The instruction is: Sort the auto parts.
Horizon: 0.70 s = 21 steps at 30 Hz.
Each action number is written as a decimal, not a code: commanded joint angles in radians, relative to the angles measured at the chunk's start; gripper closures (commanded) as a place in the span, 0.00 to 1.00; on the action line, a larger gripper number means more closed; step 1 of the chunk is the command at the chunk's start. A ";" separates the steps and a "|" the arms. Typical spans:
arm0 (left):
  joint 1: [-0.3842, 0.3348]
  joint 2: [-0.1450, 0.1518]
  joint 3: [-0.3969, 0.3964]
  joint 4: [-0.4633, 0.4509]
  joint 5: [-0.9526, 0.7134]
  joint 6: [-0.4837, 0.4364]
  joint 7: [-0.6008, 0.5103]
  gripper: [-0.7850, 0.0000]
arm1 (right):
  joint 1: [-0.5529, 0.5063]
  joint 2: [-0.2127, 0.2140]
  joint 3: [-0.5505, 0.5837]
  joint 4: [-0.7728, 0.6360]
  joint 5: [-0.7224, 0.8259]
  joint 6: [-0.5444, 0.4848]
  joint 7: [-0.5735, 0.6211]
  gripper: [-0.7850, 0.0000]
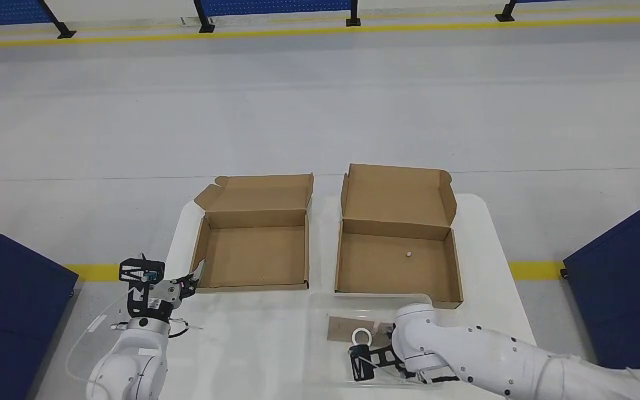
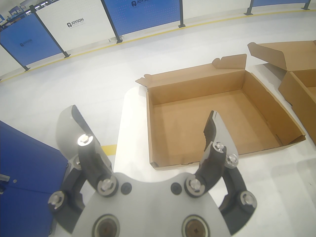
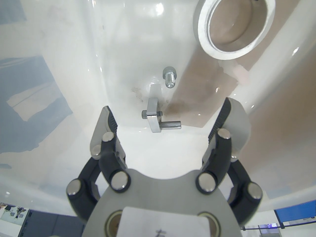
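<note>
– What's by my right pincer?
– I see its jaws spread, with a small silver bracket with a pin just ahead. Beyond it are a short steel bolt and a silver metal ring, all in a glossy clear tray.
– My left pincer?
– Spread, holding nothing, before the left brown cardboard box. The right brown cardboard box holds a small pale part.

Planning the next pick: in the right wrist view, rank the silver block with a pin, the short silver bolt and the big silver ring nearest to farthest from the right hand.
1. Silver block with a pin: right ahead of the open right hand.
2. Short silver bolt: just beyond the block.
3. Big silver ring: farthest, beyond both.
</note>
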 commanded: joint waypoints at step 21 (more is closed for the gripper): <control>0.000 0.000 0.000 0.000 0.000 0.000 0.000 0.00 | -0.016 -0.003 -0.004 -0.013 -0.044 -0.009 0.007 0.62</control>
